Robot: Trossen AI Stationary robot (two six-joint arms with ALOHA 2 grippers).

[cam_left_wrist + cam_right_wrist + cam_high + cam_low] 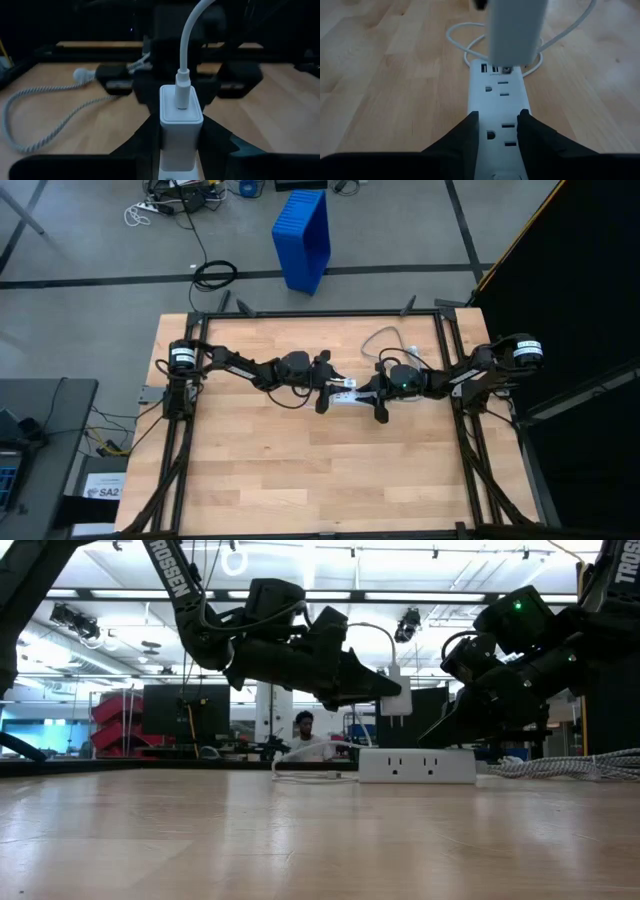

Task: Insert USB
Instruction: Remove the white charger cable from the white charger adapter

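Observation:
A white power strip (498, 95) lies flat on the wooden table, with small ports at its far end (490, 68). My right gripper (498, 122) is part open just above its nearer end. My left gripper (181, 150) is shut on a white charger block (181, 107), which hovers just above the strip's port end (393, 700). The USB, a thin white cable (186, 40), has one plug (183, 82) seated in the block's face. From there it arcs up and away, and its loose loops (470, 47) lie on the table beyond the strip. My left gripper pinches the charger block's two side faces (165, 135) between its two fingers. The fingers reach in nearly level from the table's left. The block is lifted clear above the strip, its cable face turned up. My right gripper holds nothing, its part-open fingers just above the power strip, near the end toward the table's right. The fingers slant down from the table's right and point along the strip. The strip rests flat on the table.
The strip's grey braided cord (50, 100) (560, 768) curls over the table behind the right arm. A blue bin (303, 235) stands on the floor past the far edge. A person (303, 725) sits in the room beyond. Bare wood (320, 470) spreads toward the near edge.

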